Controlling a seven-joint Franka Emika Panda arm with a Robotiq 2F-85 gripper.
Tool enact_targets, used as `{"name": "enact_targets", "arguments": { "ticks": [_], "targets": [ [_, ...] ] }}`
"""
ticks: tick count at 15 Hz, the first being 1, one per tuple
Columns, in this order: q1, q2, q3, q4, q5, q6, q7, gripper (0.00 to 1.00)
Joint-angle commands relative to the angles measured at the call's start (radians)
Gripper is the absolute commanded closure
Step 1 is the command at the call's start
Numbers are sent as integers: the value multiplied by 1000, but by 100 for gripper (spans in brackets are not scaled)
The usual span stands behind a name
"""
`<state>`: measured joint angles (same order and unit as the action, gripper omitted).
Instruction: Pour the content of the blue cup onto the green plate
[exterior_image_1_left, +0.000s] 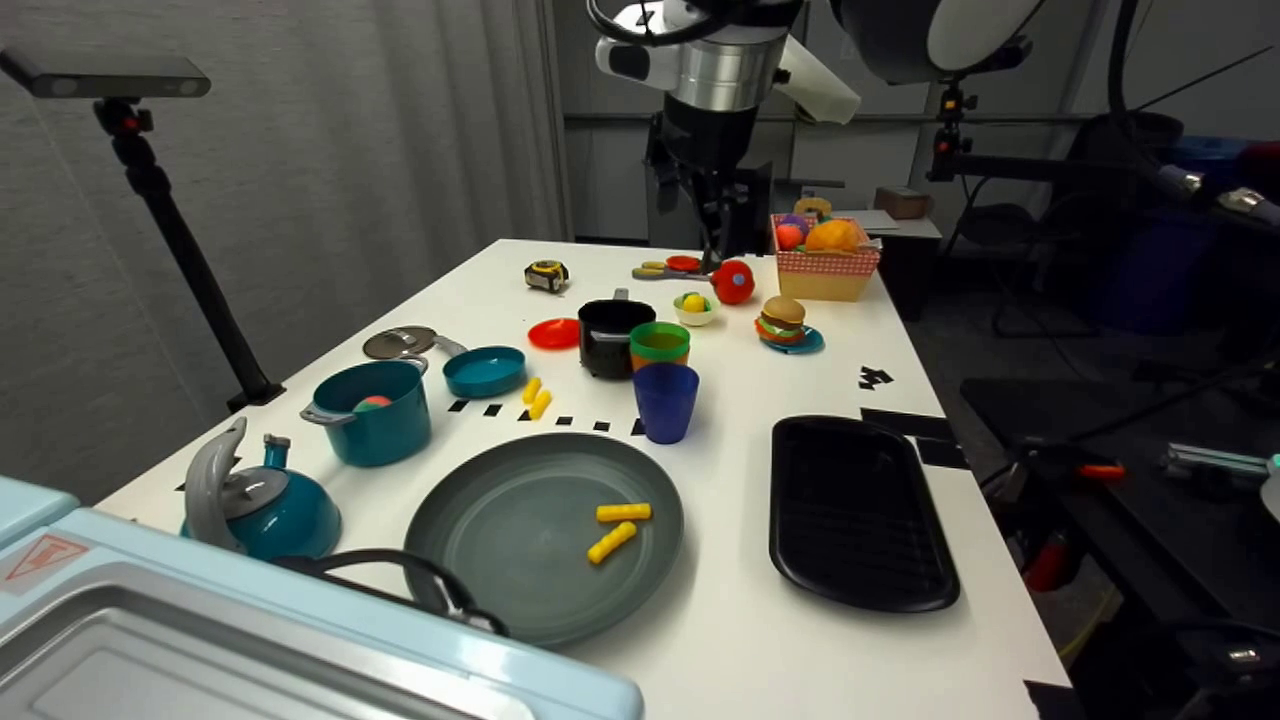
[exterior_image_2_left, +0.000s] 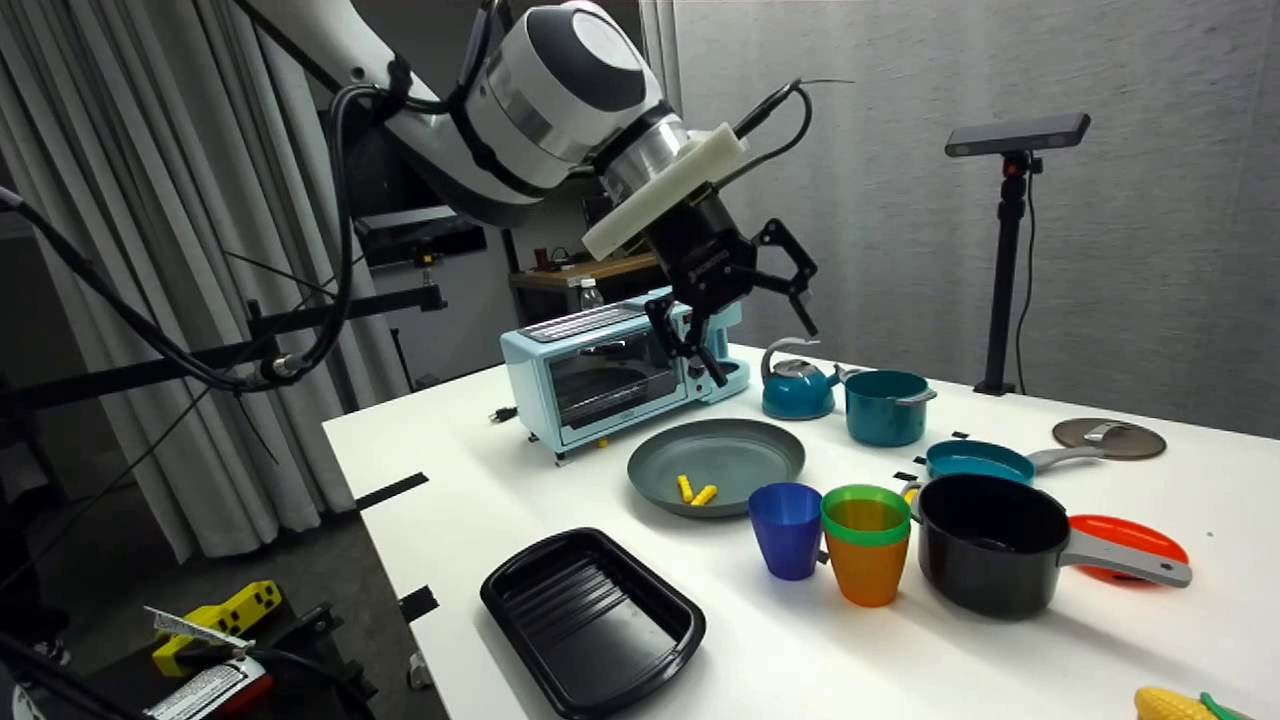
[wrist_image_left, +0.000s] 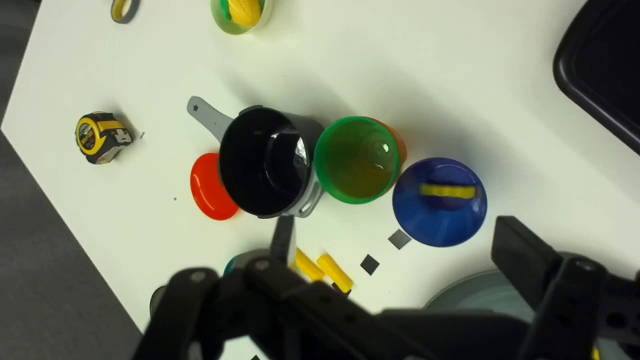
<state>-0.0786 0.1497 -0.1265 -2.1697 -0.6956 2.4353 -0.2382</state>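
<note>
Blue cup (exterior_image_1_left: 666, 403) upright, yellow piece (wrist_image_left: 447, 191) inside; my gripper (exterior_image_2_left: 768, 358) hangs spread wide

Blue cup stands mouth up on the white table (exterior_image_1_left: 740, 640), in both exterior views; my wrist view looks down into it, yellow piece lying inside; can't tell if more sit under it; my gripper is in the air over the table, clear of the cup, jaws far apart, only air between them; I hold nothing.

Green plate (exterior_image_1_left: 500, 520) near the cup; two yellow pieces (exterior_image_1_left: 612, 543) lie on it, off-centre, inside the rim; two more yellow pieces (exterior_image_1_left: 540, 405) on the table between the teal pan (exterior_image_1_left: 485, 375) and the blue cup, close to a row of black tape squares (exterior_image_1_left: 565, 421); green cup (exterior_image_2_left: 866, 535) nested in an orange cup (exterior_image_2_left: 868, 575), just beside the blue one, can't tell if touching; black pot (exterior_image_2_left: 975, 570) on the far side of that stack, grey handle pointing away from it; red dish (exterior_image_2_left: 1130, 540) by the pot, partly hidden by it in my wrist view.

Black tray (exterior_image_1_left: 860, 510) lies apart from cup and plate; teal pot (exterior_image_2_left: 885, 425) with a red-and-green thing (exterior_image_1_left: 372, 404) inside; teal kettle (exterior_image_2_left: 798, 395) near it; light blue toaster oven (exterior_image_2_left: 612, 385) beyond the plate in an exterior view; toy burger (exterior_image_1_left: 780, 322) on a teal saucer (exterior_image_1_left: 808, 342); tape measure (wrist_image_left: 102, 137) farther off; checked basket (exterior_image_1_left: 825, 285) at the table's far end, filled, contents too small to sort.
</note>
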Motion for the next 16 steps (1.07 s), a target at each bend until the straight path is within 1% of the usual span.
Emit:
{"name": "enact_targets", "arguments": {
  "ticks": [1,3,4,5,6,9,16],
  "targets": [
    [-12,-77,21,-74,118,44,6,0],
    [-12,-93,26,-90,164,66,-17,2],
    [-11,-98,26,-99,173,81,-28,1],
    [-12,-104,26,-109,177,102,-49,1],
    [-2,-55,22,-54,146,51,-8,2],
    [-2,-65,22,-71,151,74,-14,1],
    [-2,-70,23,-77,151,75,-14,1]
  ]
}}
